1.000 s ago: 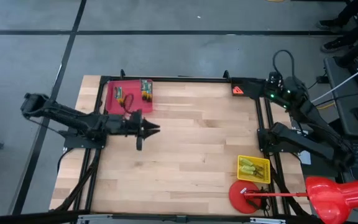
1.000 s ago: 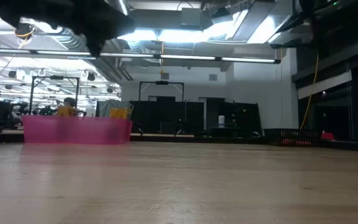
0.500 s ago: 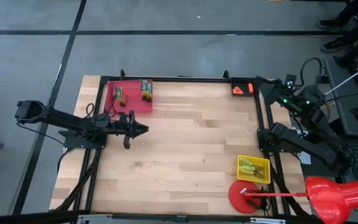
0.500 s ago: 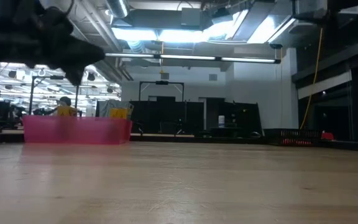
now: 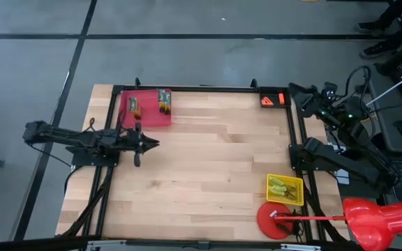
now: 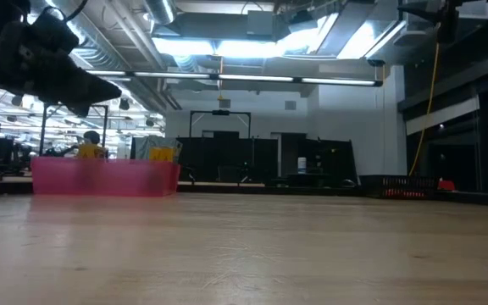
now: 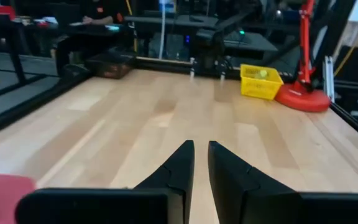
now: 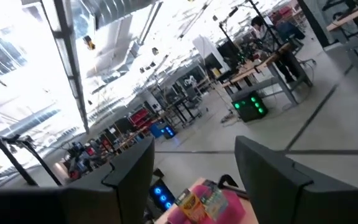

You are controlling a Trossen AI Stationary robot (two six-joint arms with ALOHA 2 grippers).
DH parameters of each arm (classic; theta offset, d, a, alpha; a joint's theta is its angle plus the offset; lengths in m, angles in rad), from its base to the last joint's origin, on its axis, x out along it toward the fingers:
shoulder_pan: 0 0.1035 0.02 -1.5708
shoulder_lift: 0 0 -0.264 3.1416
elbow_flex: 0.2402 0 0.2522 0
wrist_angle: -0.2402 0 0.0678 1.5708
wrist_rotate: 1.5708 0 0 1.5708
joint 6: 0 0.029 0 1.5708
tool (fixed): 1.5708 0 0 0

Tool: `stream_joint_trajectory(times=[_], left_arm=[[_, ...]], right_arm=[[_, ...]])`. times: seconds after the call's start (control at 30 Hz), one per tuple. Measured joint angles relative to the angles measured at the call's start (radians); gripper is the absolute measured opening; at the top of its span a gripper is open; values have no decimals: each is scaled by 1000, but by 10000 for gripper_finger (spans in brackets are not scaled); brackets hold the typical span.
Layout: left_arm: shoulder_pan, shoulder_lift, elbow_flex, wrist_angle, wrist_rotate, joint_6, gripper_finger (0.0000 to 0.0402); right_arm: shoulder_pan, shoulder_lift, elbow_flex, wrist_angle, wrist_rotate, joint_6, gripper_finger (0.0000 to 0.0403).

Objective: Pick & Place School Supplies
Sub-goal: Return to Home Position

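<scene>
The flat pink tray (image 5: 145,111) lies at the table's far left. A green-and-yellow crayon box (image 5: 164,100) rests on the tray's right edge, and a small greenish-orange item (image 5: 135,106) lies on the tray. My left gripper (image 5: 153,144) is shut and hangs over bare wood just near-side of the tray, pointing right; its fingers nearly meet in the left wrist view (image 7: 201,152). My right gripper (image 5: 295,89) is open at the far right corner, held high and aimed over the table (image 8: 191,162). The tray and crayon box (image 8: 197,200) show beyond it.
A yellow mesh basket (image 5: 285,188) holding yellow-green pieces sits near the right edge, also seen from the left wrist (image 7: 260,81). A red lamp base (image 5: 273,219) stands just near-side of it. An orange object (image 5: 272,99) lies at the far right corner. A black frame (image 5: 201,87) borders the table.
My left gripper has drawn back toward the table's left edge, staying shut and level beside the pink tray. My right arm has swung at the far right corner, its gripper now reaching toward the far edge. The tray, basket and supplies have not moved.
</scene>
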Motion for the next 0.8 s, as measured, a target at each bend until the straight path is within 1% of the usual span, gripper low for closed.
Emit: stream_joint_trajectory(times=[0.1, 0.2, 0.33, 0.4, 0.5, 0.63, 0.8], left_arm=[[50, -128, 0, -114, 47, 0, 33], [110, -201, 0, -127, 120, 13, 22], [201, -227, 0, -144, 215, 13, 9], [235, -227, 0, -141, 239, 1, 5], [252, -226, 1, -141, 249, -15, 2], [224, -226, 3, -146, 253, -13, 4], [187, -217, 3, -150, 209, -1, 7]], right_arm=[[0, 0, 0, 26, -4, 8, 226], [0, 0, 0, 34, -15, 7, 226], [0, 0, 0, 33, -71, 5, 226], [0, 0, 0, 34, -105, 6, 226], [0, -3, 0, 33, -127, 6, 226], [0, -6, 1, 33, -131, 7, 226], [0, -6, 1, 33, -132, -7, 226]])
